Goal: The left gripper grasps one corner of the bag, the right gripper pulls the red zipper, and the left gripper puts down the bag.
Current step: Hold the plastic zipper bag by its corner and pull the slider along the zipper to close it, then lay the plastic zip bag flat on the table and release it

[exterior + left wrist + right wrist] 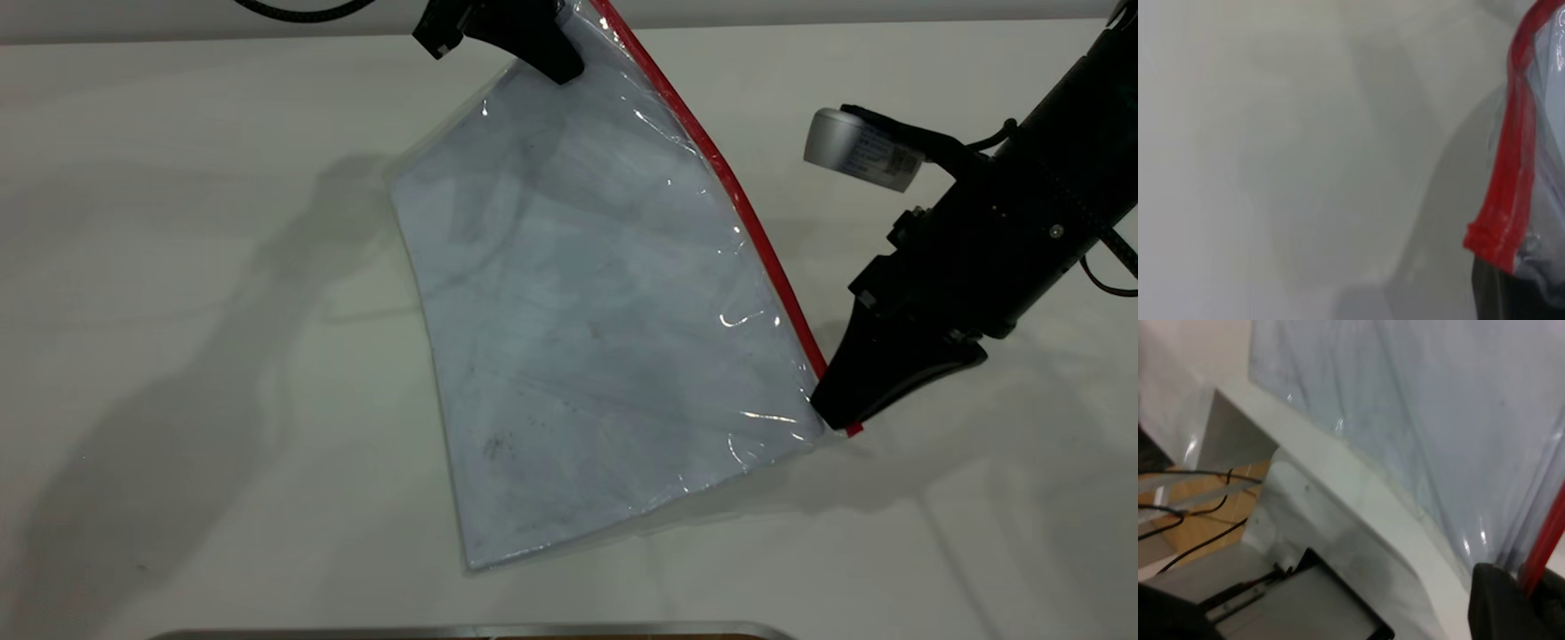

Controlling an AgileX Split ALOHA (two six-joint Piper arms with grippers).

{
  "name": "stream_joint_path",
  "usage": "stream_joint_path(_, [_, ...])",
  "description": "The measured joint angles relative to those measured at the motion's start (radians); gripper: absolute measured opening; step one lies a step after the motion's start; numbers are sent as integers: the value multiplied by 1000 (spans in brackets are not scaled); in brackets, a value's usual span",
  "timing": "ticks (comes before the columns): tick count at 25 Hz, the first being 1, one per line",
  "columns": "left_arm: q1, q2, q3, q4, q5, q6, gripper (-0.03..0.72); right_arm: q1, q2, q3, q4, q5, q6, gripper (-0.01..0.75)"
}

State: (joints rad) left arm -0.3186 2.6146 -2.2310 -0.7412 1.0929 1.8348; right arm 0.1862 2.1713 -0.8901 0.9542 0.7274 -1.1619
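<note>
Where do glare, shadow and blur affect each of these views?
Exterior view: bright glints dot the bag near the red zipper; soft shadows of bag and arms fall across the table. Left wrist view: the zipper end is soft, the table behind featureless. Right wrist view: the right gripper is a dark blur, with small glints on the plastic.

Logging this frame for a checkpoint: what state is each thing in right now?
bag: far corner lifted, near edge on the table, paper inside.
red zipper: bowed along the raised edge.
left gripper: shut on the bag's top corner.
right gripper: shut on the zipper's lower end.
</note>
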Motion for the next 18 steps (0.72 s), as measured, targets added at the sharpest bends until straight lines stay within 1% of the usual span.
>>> stream_joint_path(4, [2, 0, 0, 1, 0, 0, 52, 0, 0, 0, -7, 18, 7, 73])
stream_joint_path(7, [2, 0, 0, 4, -1, 0, 53, 0, 0, 0, -17, 19, 8, 110])
stream_joint_path(9, [4, 0, 0, 11, -6, 1, 58, 0, 0, 0, -24, 20, 8, 160])
stream_joint_path(13, [7, 0, 0, 21, -24, 0, 90, 0, 0, 2, -27, 21, 9, 325])
stream_joint_path(16, [7, 0, -1, 14, -32, -31, 167, 0, 0, 2, -27, 5, 9, 433])
stream_joint_path(18, [7, 0, -5, 14, -49, -80, 250, 0, 0, 2, -27, -20, 9, 491])
